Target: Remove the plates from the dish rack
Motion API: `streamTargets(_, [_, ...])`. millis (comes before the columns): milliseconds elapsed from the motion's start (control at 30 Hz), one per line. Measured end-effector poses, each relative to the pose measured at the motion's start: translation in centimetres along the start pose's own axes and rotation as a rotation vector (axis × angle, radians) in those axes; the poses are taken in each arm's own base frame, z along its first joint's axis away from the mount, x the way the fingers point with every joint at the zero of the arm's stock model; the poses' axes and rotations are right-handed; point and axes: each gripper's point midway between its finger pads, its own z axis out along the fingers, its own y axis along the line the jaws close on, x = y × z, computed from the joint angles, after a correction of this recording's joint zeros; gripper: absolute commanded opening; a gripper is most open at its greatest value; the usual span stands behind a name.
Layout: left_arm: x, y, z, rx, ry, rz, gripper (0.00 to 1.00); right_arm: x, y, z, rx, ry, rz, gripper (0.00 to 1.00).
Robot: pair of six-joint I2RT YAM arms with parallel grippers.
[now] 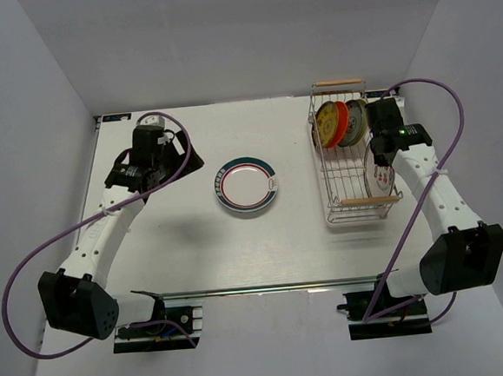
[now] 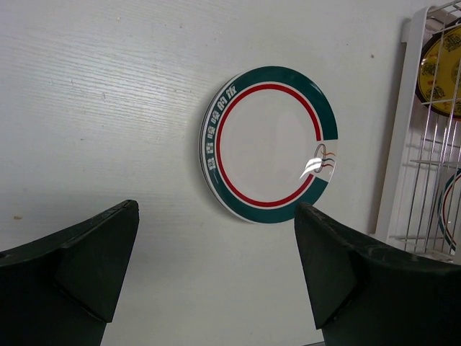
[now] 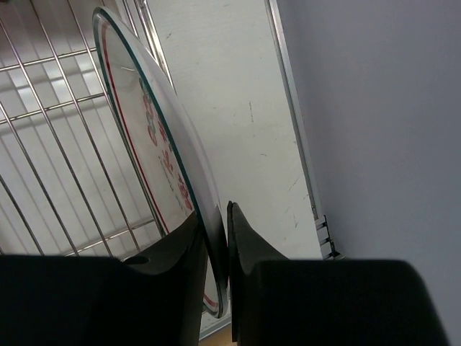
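Observation:
The dish rack [image 1: 347,180] stands at the right of the table. A tan-yellow plate [image 1: 325,126], an orange-red plate [image 1: 340,123] and a white-grey plate [image 1: 357,120] stand upright in its far end. My right gripper [image 1: 378,154] is shut on the rim of a white plate with red motifs [image 1: 380,176], which stands tilted at the rack's near right side; the pinch shows in the right wrist view [image 3: 216,238] on the plate's edge [image 3: 155,137]. A green-rimmed plate [image 1: 247,186] lies flat on the table. My left gripper [image 2: 216,216] is open and empty, to the left of that plate [image 2: 270,144].
The rack's white edge [image 2: 403,144] and the tan-yellow plate [image 2: 441,65] show at the right of the left wrist view. The grey side wall [image 3: 374,108] is close to the right of the held plate. Walls enclose the table's back and sides.

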Motion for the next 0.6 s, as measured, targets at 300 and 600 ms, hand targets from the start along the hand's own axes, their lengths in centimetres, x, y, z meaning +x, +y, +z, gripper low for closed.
streamTargets(300, [0.2, 0.2, 0.1, -0.003, 0.001, 0.000, 0.98, 0.0, 0.0, -0.1, -0.015, 0.016, -0.070, 0.03])
streamTargets(600, [0.5, 0.4, 0.2, -0.002, 0.002, 0.000, 0.98, -1.2, -0.3, -1.6, -0.050, 0.013, -0.104, 0.00])
